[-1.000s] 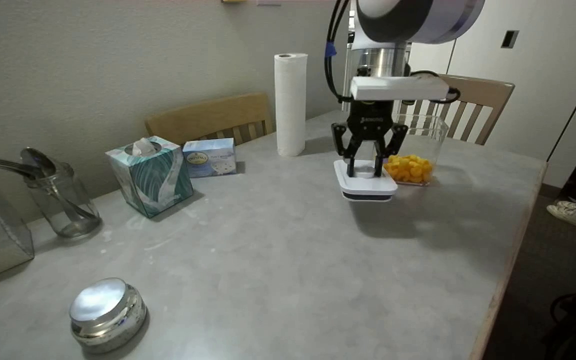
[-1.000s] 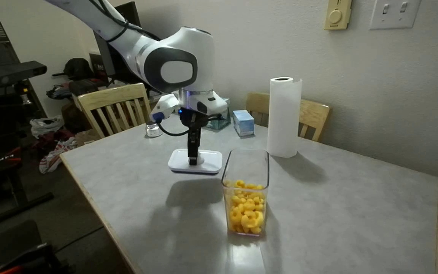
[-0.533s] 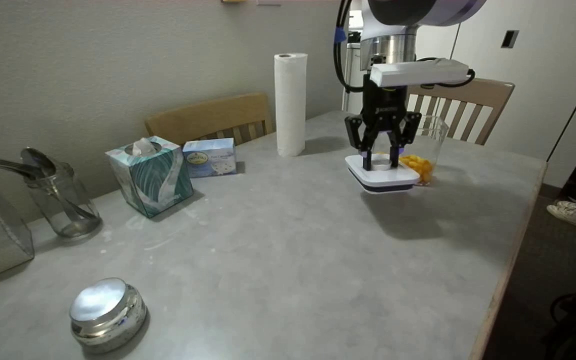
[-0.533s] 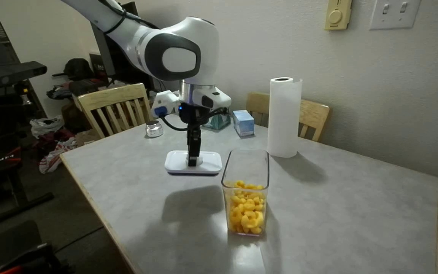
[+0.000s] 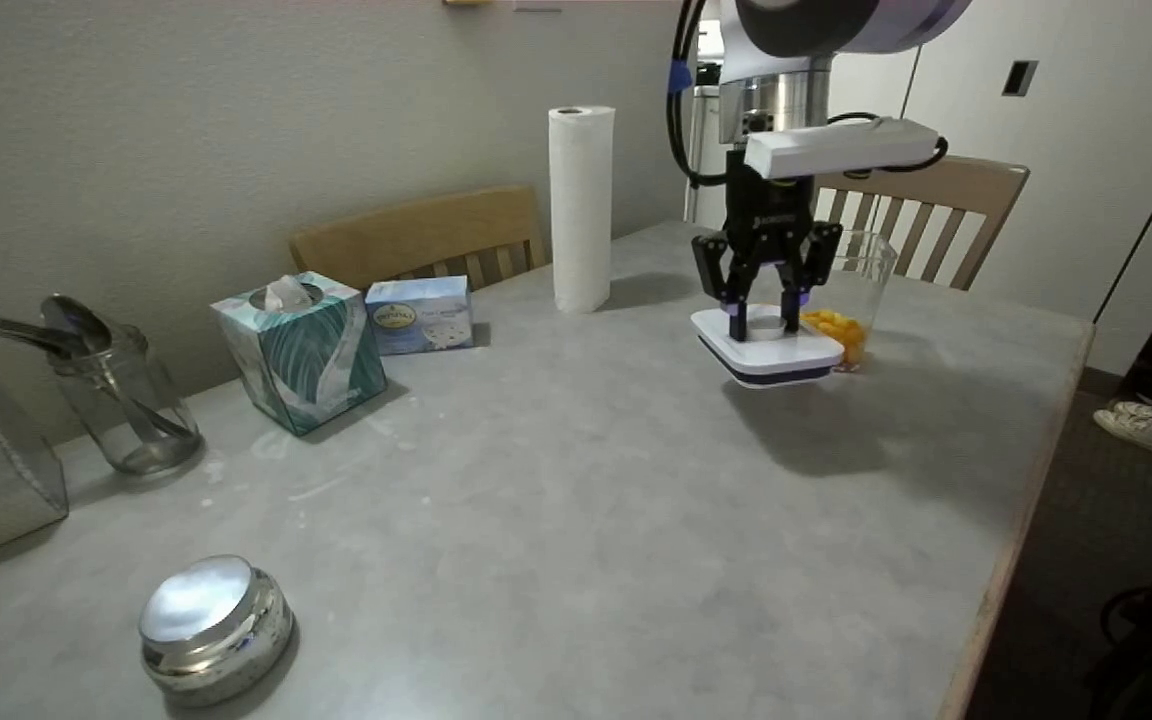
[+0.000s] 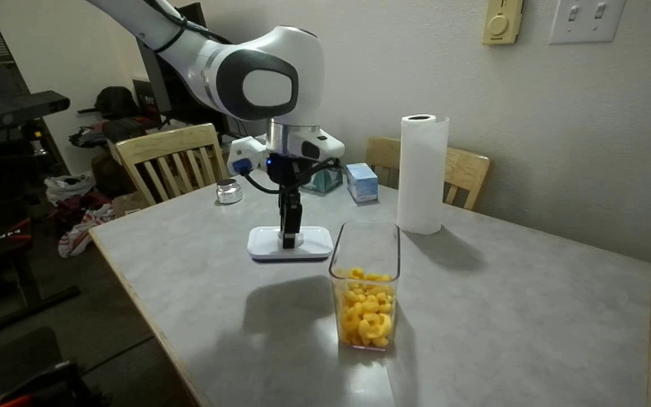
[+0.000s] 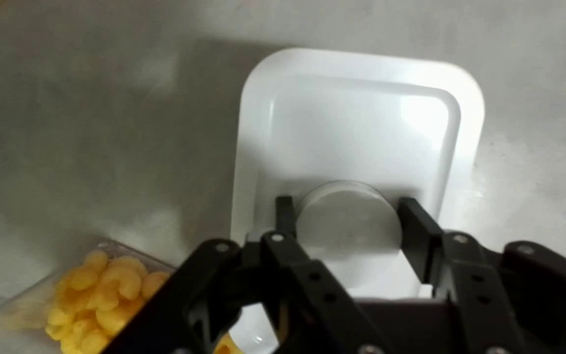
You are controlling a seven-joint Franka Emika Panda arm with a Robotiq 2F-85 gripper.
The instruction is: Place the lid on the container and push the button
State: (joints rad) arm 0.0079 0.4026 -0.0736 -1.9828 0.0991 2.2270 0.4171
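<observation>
The white lid (image 5: 801, 355) hangs roughly level above the table in both exterior views and fills the middle of the wrist view (image 7: 356, 128). My gripper (image 5: 764, 330) is shut on the button (image 7: 349, 223), the round raised disc in the lid's middle, with one finger on each side. The clear container (image 6: 365, 311) stands upright and open on the table, with orange-yellow pieces inside. In an exterior view the lid (image 6: 263, 246) is just left of the container's rim, apart in depth or height. In the wrist view the container (image 7: 101, 295) is at lower left, partly hidden by the gripper.
A paper towel roll (image 6: 422, 175) stands behind the container. A teal tissue box (image 5: 301, 350), a blue tea box (image 5: 421, 315), a glass jar with cutlery (image 5: 141, 420) and a shiny metal jar (image 5: 216, 630) stand elsewhere on the table. Wooden chairs (image 6: 173, 161) surround it.
The gripper and lid moved up and nearer the container over the first half second, then shifted only slightly. The grip on the button is unchanged. The container has not moved.
</observation>
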